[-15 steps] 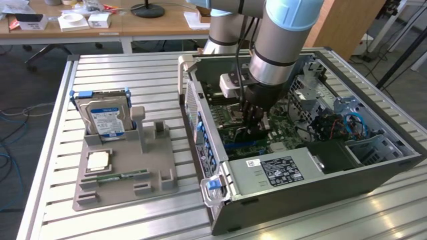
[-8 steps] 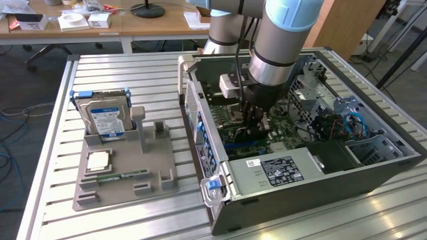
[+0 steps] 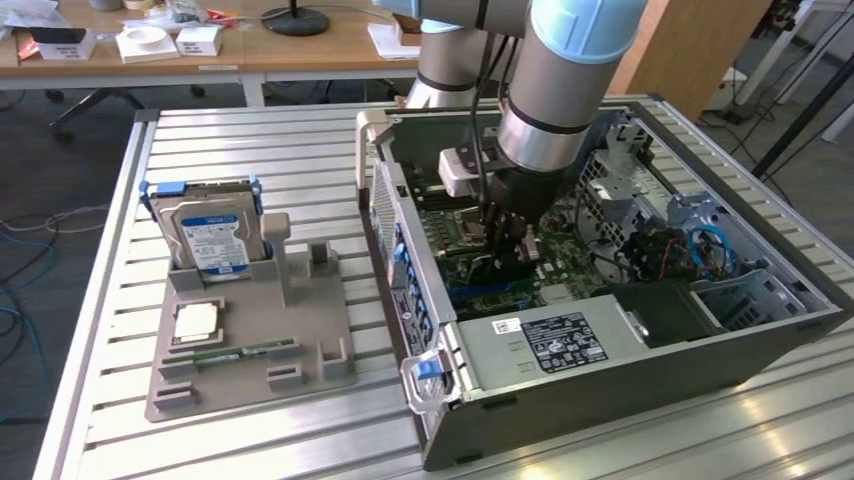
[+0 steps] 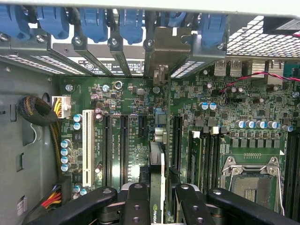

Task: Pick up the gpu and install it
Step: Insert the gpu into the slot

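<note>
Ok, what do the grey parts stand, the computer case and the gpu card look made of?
Low grey parts stand: matte plastic, by its moulded blocky posts. Dark grey computer case: painted sheet metal, probably, with folded edges. Thin gpu card in the jaws: green circuit-board laminate, seen edge-on.

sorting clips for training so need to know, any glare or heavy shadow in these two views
exterior view: even room light, mild sheen on the table slats, the arm shading the inside of the computer case; wrist view: motherboard evenly lit, perforated case wall washed out bright, gpu in the claw lit without glare, darker around the cable bundle.
</note>
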